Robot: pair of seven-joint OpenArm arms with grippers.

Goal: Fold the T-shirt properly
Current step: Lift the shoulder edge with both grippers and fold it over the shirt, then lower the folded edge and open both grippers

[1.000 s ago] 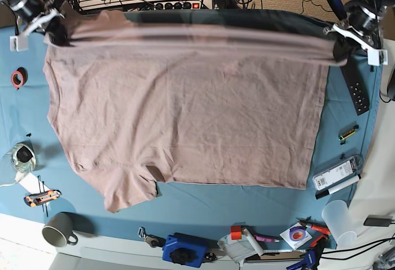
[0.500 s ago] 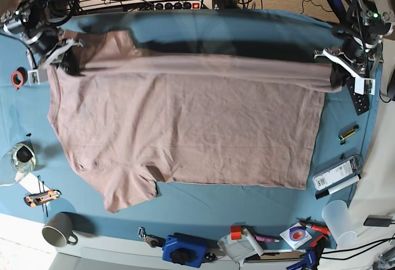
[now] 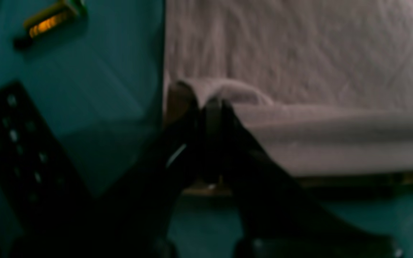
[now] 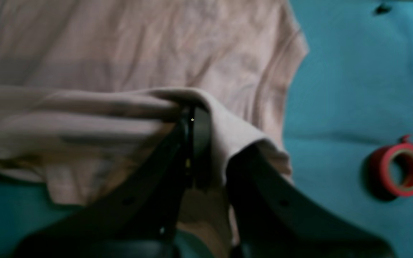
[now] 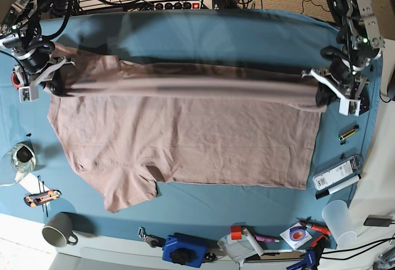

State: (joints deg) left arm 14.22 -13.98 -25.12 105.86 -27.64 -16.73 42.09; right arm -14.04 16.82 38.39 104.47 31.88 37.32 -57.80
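Both end effectors were clamped on the T-shirt (image 5: 185,134), its far edge lifted.
If your left end effector (image 5: 327,88) or right end effector (image 5: 52,76) slipped, the fold would land crooked.

Your right gripper (image 4: 195,118) is pinching a lifted fold of the T-shirt (image 4: 127,53) while a red tape roll (image 4: 398,168) is lying well apart on the teal cloth (image 4: 353,71).

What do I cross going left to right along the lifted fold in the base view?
Right claw pinching the T-shirt → stretched raised fold → left claw pinching its other end → black remote.
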